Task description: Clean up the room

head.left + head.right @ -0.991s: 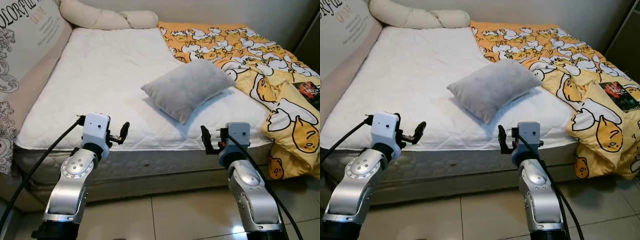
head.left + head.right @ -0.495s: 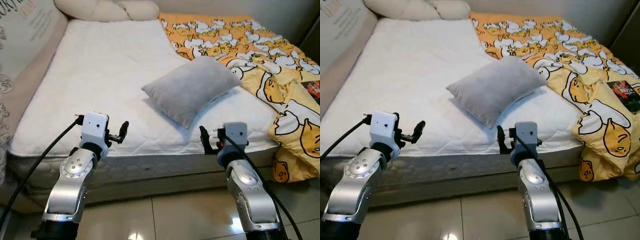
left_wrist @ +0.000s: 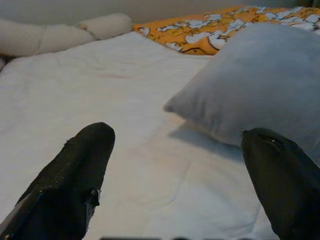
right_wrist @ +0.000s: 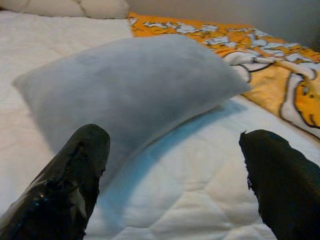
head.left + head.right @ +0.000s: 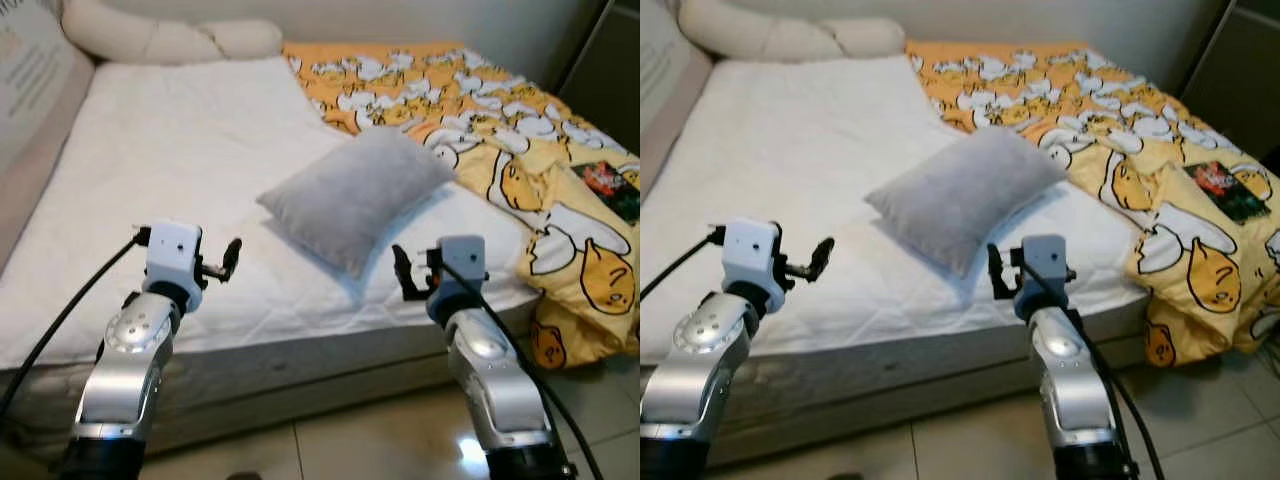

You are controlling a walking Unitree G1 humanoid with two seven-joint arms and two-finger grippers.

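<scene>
- As the head views show, the grey pillow (image 5: 355, 193) lies flat on the white mattress (image 5: 170, 160), just beside the yellow blanket (image 5: 520, 150), its long side running slantwise.
- Left wrist view: left gripper (image 3: 180, 195), fingers (image 3: 75, 180) wide apart, above the mattress.
- Right wrist view: right gripper (image 4: 175, 190), fingers (image 4: 70, 185) apart, near the pillow.

Premises: a bedroom in a private home. A bed (image 5: 150, 330) with a bare white quilted mattress (image 5: 180, 160) occupies most of the room. A grey pillow (image 5: 355, 195) lies near its foot edge, a cream bolster (image 5: 160, 40) along the head edge, a yellow cartoon-print duvet (image 5: 520, 170) over the right edge. Floor is glossy tile (image 5: 340, 440).
</scene>
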